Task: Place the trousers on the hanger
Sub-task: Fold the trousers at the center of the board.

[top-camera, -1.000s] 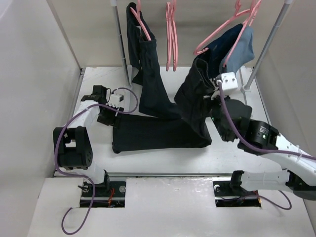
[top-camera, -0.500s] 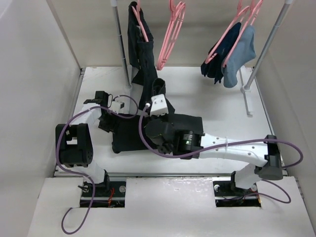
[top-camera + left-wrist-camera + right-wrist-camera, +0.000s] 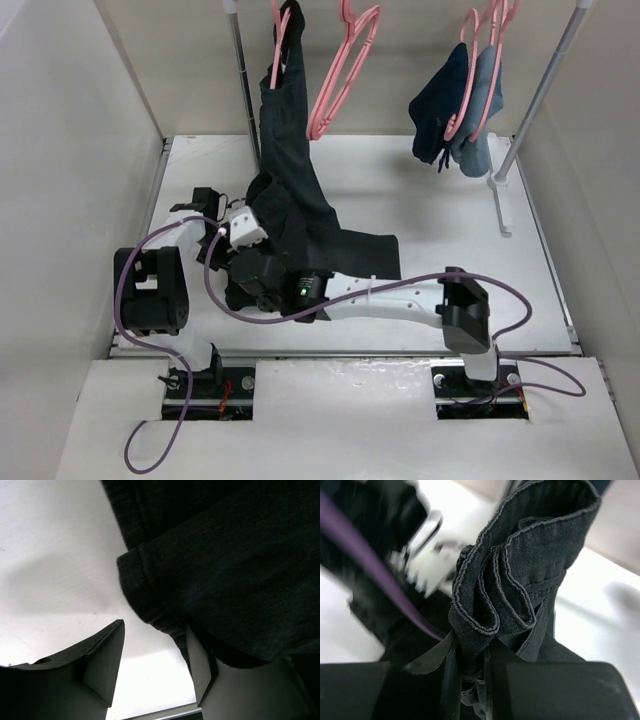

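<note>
White tabletop (image 3: 420,200), boxed by plain white walls (image 3: 80,150); grey metal rail posts (image 3: 243,100) along the far edge. Long plain black fabric trousers (image 3: 355,248): lying left of centre on the tabletop, one leg stretching right, a fold gathered in the right hand (image 3: 470,655). Thin pink plastic hanger (image 3: 340,75): hooked overhead at far centre, between a second dark pair (image 3: 285,120) draped from a like hanger at far left and navy-blue garments (image 3: 460,110) at far right. Right arm: reaching across to the left, hand clenched on pleated trouser fabric. Left hand (image 3: 154,630): low over the tabletop at left, fingers spread, released, trouser hem against one finger.
</note>
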